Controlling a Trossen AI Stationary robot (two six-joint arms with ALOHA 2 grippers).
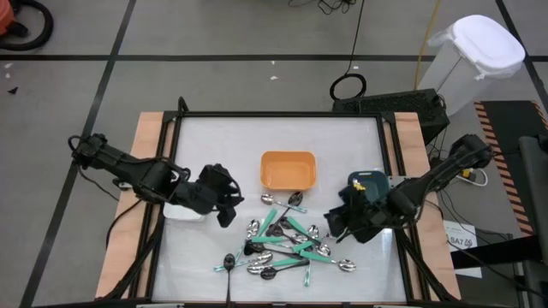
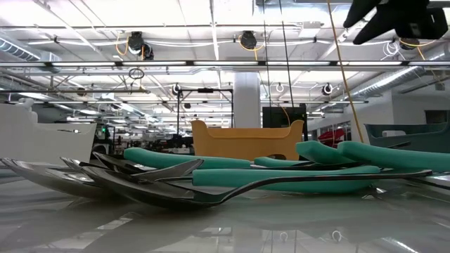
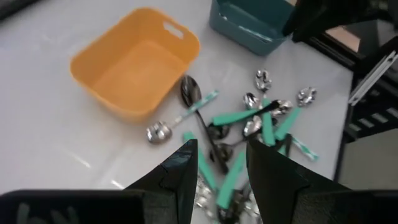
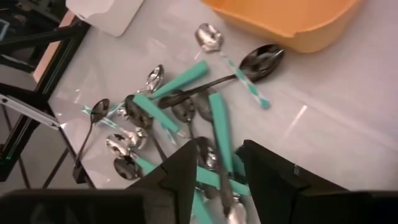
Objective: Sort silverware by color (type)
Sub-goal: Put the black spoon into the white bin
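The silverware [image 1: 287,246] lies in a loose crossed pile on the white table, near its front edge: several spoons with shiny heads and teal-green or black handles, also seen in the left wrist view [image 3: 249,124], the right wrist view [image 4: 180,115] and the low view [image 2: 211,179]. My left gripper [image 1: 226,207] hovers left of the pile, open [image 3: 221,180], with nothing between its fingers. My right gripper [image 1: 336,224] hovers right of the pile, open [image 4: 217,180] and empty too. Both point slanting down toward the pile.
An orange bin [image 1: 288,169] stands behind the pile. A dark teal bin [image 1: 370,181] is at the right, partly under my right arm. A white bin [image 1: 178,211] is at the left, under my left arm. One black spoon [image 1: 229,262] lies apart at the front left.
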